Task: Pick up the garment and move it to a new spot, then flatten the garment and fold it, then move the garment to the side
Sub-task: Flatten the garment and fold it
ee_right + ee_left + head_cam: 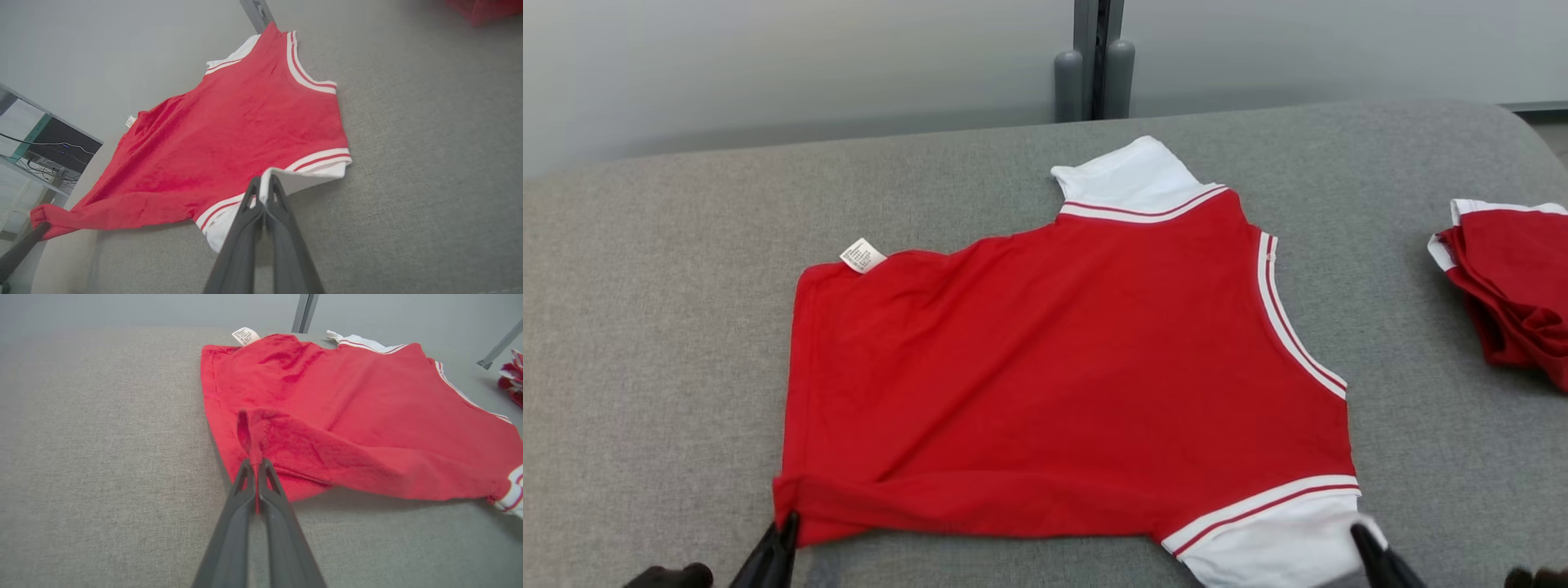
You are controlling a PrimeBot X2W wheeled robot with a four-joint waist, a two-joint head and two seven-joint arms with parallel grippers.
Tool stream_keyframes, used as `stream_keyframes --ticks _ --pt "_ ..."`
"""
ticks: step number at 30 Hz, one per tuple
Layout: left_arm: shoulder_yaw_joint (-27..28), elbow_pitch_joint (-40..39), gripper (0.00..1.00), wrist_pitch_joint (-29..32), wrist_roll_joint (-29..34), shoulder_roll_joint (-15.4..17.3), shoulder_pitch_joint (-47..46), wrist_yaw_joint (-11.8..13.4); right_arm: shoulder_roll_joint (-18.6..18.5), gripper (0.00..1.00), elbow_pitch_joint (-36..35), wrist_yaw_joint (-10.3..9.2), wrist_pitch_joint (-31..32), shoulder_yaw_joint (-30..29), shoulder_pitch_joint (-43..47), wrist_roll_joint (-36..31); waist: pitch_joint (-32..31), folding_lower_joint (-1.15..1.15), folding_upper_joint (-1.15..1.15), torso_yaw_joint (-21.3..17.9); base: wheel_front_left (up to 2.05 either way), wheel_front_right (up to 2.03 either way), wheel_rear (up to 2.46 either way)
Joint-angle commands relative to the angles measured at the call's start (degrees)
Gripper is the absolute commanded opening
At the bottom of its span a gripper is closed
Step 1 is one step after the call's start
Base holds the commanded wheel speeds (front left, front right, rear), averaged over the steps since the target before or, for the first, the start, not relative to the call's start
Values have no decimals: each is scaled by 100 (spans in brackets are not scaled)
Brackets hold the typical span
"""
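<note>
The red-and-white shirt [1062,367] lies spread on the counter [645,367], the left gripper [255,462] jaws clamped on its hem corner and the right gripper [265,181] jaws on a white sleeve; folding and moving aside apparently remain.

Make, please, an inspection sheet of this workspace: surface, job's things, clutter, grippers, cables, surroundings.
surface: grey cloth table.
job's things: red shirt spread on the table, near edge lifted; label sticks out at its far left corner.
clutter: second red garment, crumpled, at the right, apart from the shirt.
grippers: left gripper shut on the shirt's red corner; right gripper shut on its white sleeve.
cables: black cables at a rack beyond the table.
surroundings: grey wall; post behind the table.
</note>
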Motion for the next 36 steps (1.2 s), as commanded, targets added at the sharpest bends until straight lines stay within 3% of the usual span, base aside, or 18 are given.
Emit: stream_keyframes --ticks 1,8,13,24,36 --pt "110 -89 0 53 -72 0 -170 90 -35 0 -125 5 54 -57 -266 76 126 0 0 13 0 0 0" --pt "159 -251 0 315 -154 -15 -494 196 -278 0 -304 5 313 -186 -1225 320 448 0 0 74 0 0 0" --pt "133 -376 0 426 -180 -37 -815 173 -579 0 -33 5 528 -111 -2082 481 717 0 0 98 0 0 0" --pt "87 -177 0 392 -145 -123 -1392 163 -1086 0 1810 5 206 478 -4246 672 1208 0 0 120 0 0 0" --pt "73 203 0 284 -347 -292 -1303 155 -1281 0 3376 5 -323 1045 -5013 1019 1372 0 0 236 0 0 0"
